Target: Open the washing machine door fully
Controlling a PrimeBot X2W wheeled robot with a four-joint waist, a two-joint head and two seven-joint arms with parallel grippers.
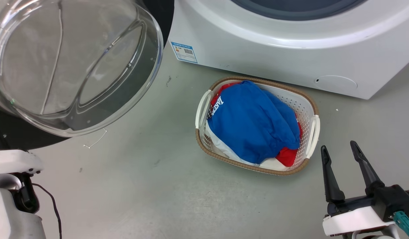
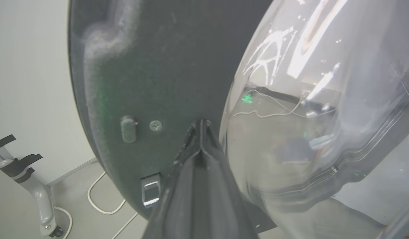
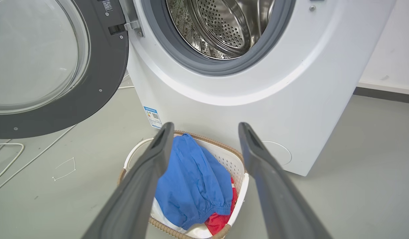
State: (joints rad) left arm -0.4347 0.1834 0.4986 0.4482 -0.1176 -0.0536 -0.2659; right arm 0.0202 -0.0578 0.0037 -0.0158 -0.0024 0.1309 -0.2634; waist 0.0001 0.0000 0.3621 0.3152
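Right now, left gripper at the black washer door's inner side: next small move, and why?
Probably a short push outward, away from the white front-loading washing machine. The left gripper, fingers shut, points at the inner face of the round glossy black door beside its clear glass bowl. The door looks swung wide, perhaps short of full.

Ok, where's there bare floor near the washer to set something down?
Bare floor lies between the open door and the basket, and right of the basket, ahead of the right hand. Crowded: the basket fills the spot before the washer, and cables lie by the door.
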